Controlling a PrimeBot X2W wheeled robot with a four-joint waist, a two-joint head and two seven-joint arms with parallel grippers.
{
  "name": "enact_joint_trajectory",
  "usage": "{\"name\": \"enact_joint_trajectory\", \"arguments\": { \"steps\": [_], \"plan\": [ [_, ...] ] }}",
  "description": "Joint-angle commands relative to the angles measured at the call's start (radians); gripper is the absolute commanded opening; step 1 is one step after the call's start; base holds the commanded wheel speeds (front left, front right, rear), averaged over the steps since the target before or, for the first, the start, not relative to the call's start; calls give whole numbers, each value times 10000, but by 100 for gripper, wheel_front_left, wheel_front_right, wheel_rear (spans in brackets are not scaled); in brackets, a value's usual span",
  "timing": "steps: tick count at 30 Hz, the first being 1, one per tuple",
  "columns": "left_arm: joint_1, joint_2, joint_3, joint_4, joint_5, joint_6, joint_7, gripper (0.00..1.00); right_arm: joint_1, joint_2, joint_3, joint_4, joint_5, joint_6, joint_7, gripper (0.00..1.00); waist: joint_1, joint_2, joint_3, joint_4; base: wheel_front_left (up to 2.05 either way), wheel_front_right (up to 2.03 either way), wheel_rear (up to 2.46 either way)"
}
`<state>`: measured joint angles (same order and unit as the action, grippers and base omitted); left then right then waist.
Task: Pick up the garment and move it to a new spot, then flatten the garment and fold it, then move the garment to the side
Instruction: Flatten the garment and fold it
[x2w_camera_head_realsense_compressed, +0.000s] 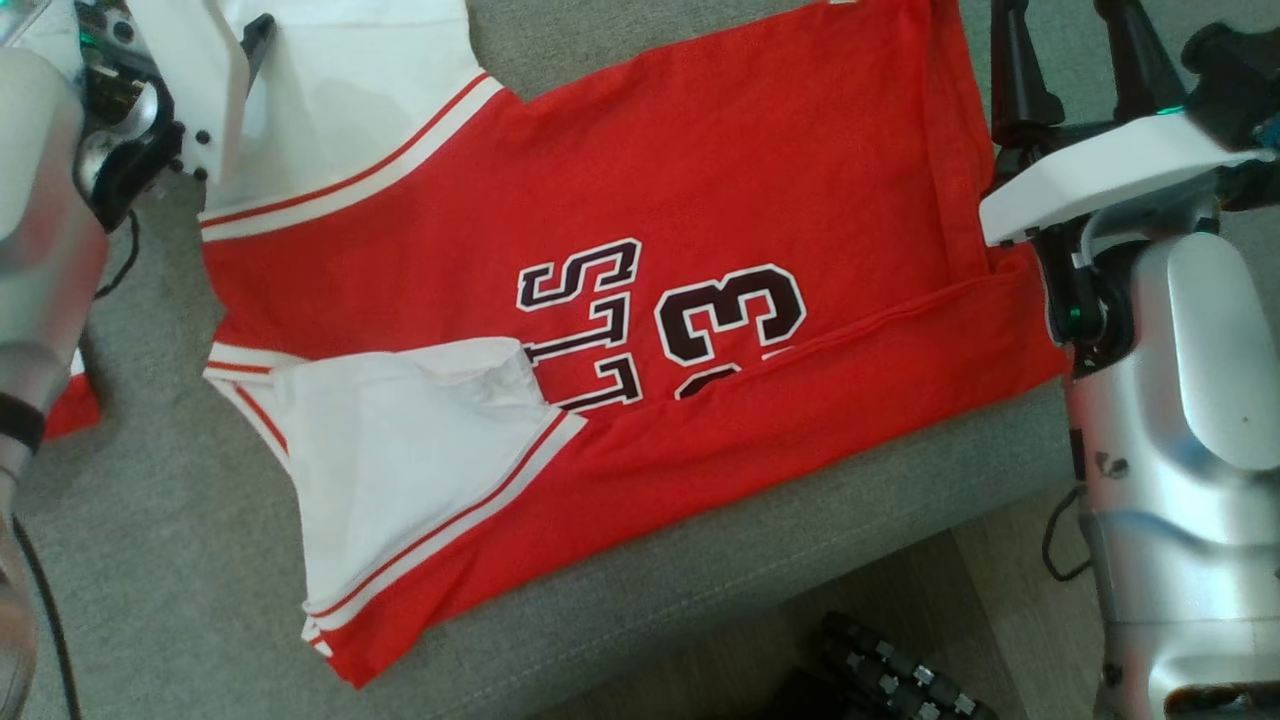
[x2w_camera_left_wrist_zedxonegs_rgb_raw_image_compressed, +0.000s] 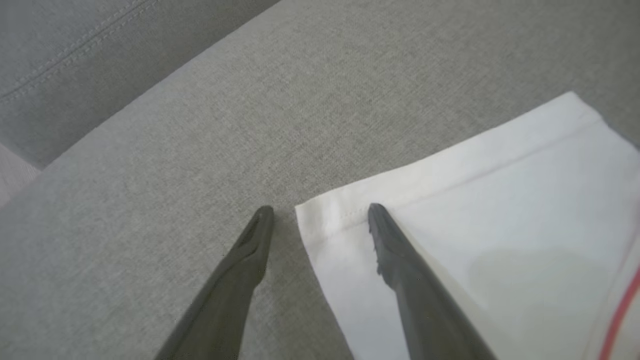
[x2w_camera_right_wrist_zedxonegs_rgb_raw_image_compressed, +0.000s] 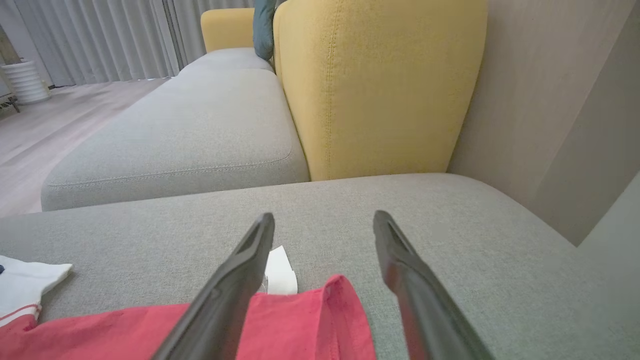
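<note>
Flanking one garment (x2w_camera_head_realsense_compressed: 700, 180), two spread grippers: left gripper (x2w_camera_left_wrist_zedxonegs_rgb_raw_image_compressed: 320, 212), right gripper (x2w_camera_right_wrist_zedxonegs_rgb_raw_image_compressed: 325, 217).

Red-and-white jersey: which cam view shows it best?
Head view: the red-and-white fabric jersey lies spread across the grey sofa cushion, black lettering visible. Left wrist view gives a white sleeve corner; right wrist view, a red hem corner and small white tag.

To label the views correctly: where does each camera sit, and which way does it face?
Head: above, facing down at red-and-white fabric jersey on grey upholstered cushion; left arm and right arm show.
Left wrist: along open left gripper, at white sleeve.
Right wrist: along open right gripper, toward yellow backrest.
Shared: all see the jersey.
</note>
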<state>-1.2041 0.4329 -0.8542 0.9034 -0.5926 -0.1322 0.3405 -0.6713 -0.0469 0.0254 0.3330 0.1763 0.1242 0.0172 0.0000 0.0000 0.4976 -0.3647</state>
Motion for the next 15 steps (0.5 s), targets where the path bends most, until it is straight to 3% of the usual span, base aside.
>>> {"name": "enact_joint_trajectory", "arguments": {
  "steps": [1,4,5,6,10,15],
  "plan": [
    [-443,303,211,-88,-151,17,15,100,-194,-34,157,-345,49,65,-62,100,0,0,-6,-1,0,0,0],
    [-431,247,-119,-75,-651,16,282,100,-209,-34,104,-316,27,65,-47,100,0,0,-17,16,0,0,0],
    [-410,235,-243,-127,-871,16,428,32,-226,-34,75,-299,11,65,-33,100,0,0,-29,31,0,0,0],
    [-386,225,-364,-214,-1111,16,568,0,-249,-34,29,-280,-12,65,-13,100,0,0,-46,59,0,0,0],
    [-375,249,-694,-548,-1829,16,579,0,-388,-34,-336,-184,-184,65,65,100,0,0,-170,285,0,0,0],
    [-445,92,-690,-712,-2211,16,-533,0,-646,-34,-671,99,-348,65,183,100,0,0,-453,766,0,0,0]
  ]
}}
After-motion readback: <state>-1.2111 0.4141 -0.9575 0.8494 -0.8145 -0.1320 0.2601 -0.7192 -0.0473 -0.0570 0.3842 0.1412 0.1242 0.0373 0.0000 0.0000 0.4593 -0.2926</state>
